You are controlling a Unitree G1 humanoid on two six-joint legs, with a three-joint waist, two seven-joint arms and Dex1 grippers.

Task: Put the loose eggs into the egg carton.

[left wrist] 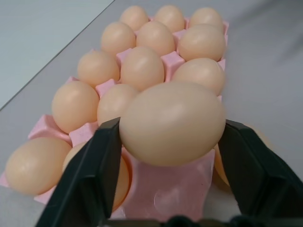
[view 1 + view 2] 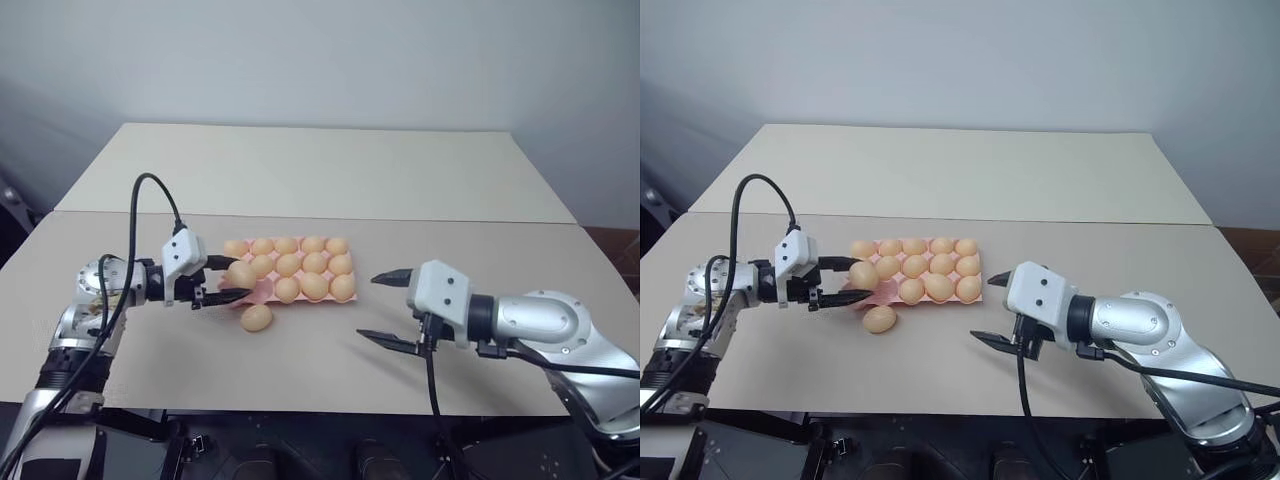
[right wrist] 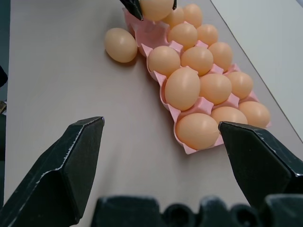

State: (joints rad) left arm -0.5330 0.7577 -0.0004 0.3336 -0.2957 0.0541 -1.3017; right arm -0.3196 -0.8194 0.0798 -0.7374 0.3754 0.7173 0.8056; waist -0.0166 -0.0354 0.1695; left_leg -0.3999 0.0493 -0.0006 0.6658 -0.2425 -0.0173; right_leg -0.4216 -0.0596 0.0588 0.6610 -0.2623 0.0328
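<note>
An egg [image 1: 173, 123] sits gripped in the left fingers [image 1: 97, 175] over the egg carton [image 2: 262, 291]; right fingers [image 3: 255, 158] spread wide.

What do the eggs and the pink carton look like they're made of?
Eggs: all the same smooth tan with a soft sheen and no speckles, so possibly plastic dummies; real shell can't be ruled out.
Egg carton: matte pink moulded tray with thin cup walls, likely foam or thin plastic.

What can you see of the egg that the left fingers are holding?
The held egg is smooth, pale orange-tan and oval, lying on its side. The left gripper has one black finger against each end. The egg hangs over the pink egg carton, at its near end above an empty cup, not yet set down. Another loose egg lies on the table beside that end.
</note>
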